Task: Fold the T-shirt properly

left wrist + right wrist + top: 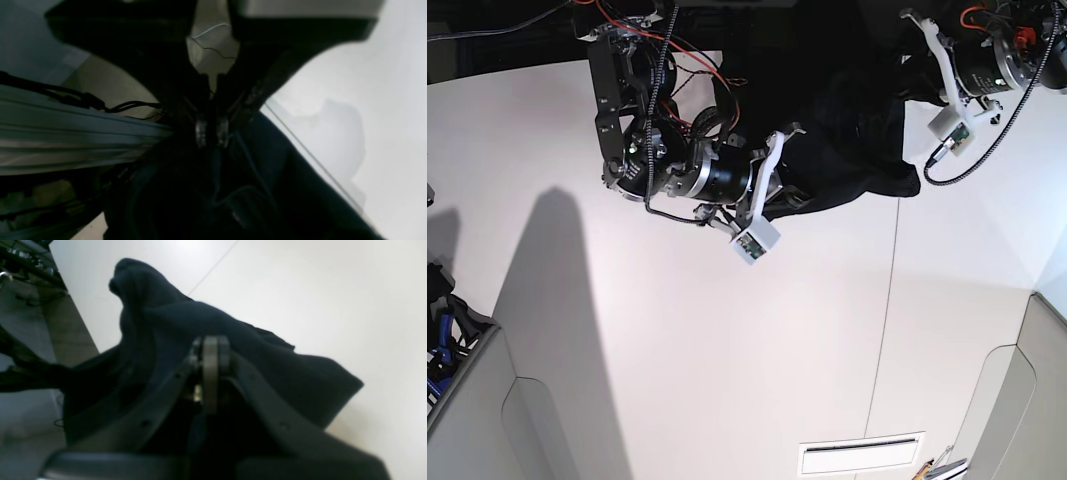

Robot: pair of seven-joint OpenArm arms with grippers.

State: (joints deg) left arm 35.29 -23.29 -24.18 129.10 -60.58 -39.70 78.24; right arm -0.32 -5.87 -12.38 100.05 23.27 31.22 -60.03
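clearly pinched together, both pairs of fingertips. left gripper (211,133) clamped on a fold of the black t-shirt (847,150), cloth bunched dark right below the tips. right gripper (210,355) closed too, tips pressed tight with the same fabric draped over and behind them. both arms reaching in at the far edge of the white table (727,380), wrists tilted, shirt lifted in a crumpled mass between the two grips.

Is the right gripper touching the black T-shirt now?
Touching. In the right wrist view the right gripper is shut and the T-shirt drapes directly over and around its fingertips, with no gap visible.
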